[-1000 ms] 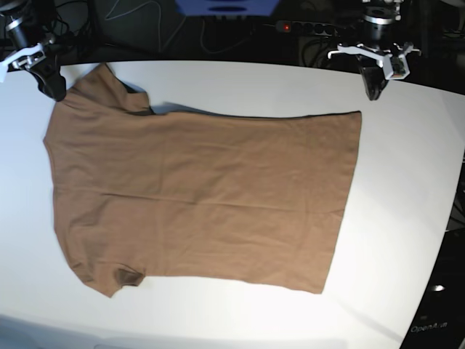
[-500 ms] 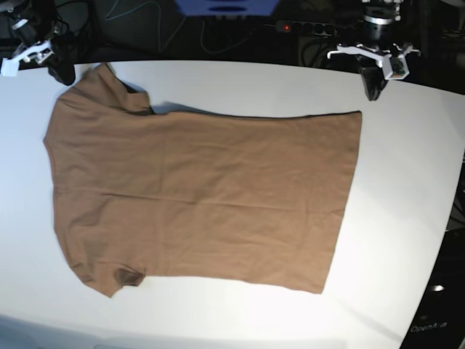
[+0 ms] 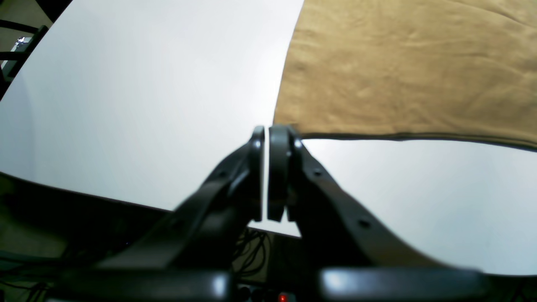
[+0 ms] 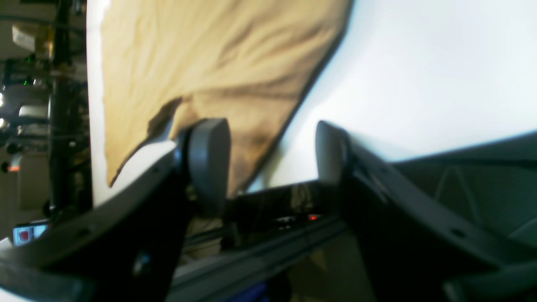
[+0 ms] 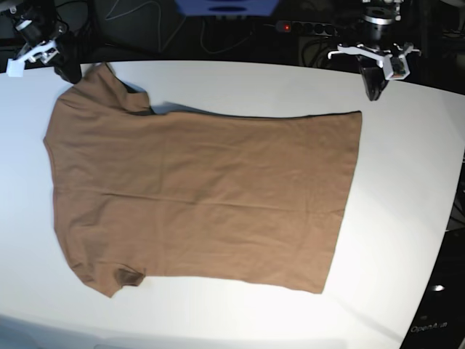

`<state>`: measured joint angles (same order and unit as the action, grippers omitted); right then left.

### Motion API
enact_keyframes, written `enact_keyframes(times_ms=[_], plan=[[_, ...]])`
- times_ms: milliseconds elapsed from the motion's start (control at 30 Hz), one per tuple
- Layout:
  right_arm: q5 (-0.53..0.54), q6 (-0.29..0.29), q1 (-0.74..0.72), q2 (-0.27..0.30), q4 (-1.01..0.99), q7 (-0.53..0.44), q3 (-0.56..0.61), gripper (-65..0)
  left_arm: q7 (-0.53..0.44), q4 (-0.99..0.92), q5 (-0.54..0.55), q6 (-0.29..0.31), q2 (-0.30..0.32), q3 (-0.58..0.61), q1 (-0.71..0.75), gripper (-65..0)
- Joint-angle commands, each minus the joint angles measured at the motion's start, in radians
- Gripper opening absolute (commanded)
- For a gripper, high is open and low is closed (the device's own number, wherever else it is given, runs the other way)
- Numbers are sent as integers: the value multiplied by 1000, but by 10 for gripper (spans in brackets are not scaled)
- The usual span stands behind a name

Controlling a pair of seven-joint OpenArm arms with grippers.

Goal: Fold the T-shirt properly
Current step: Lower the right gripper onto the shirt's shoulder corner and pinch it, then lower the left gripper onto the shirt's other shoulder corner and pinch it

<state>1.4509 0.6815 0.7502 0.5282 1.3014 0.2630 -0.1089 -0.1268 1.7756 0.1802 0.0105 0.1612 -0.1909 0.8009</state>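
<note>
Left gripper (image 5: 375, 93) closed, empty, upper right, just off the hem corner. Right gripper (image 5: 70, 70) part open, empty, upper left by the sleeve. T-shirt (image 5: 203, 196) flat mid-frame, long axis left-right, neck left. Bare worktop (image 5: 407, 189) right.

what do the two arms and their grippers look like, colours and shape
Both grippers are dark, near-black, with two long tapering fingers carrying small round holes. The left gripper ends in flat narrow tips; the right gripper has rounded grey pads. From the base view each arm is black with a white bracket across the wrist. No markings can be made out.
</note>
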Motion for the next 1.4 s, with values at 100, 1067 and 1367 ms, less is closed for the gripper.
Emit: enact_keyframes(times_ms=[100, 1067, 1367], plan=[[33, 17, 1, 19, 11, -14, 16, -322, -27, 13, -1, -2, 5, -3, 12, -639], [33, 17, -60, 40, 4, 51, 64, -643, -26, 20, 2, -8, 1, 6, 12, -639], [33, 17, -60, 43, 5, 51, 64, -641, -26, 22, -1, -8, -85, -51, 4, -639]])
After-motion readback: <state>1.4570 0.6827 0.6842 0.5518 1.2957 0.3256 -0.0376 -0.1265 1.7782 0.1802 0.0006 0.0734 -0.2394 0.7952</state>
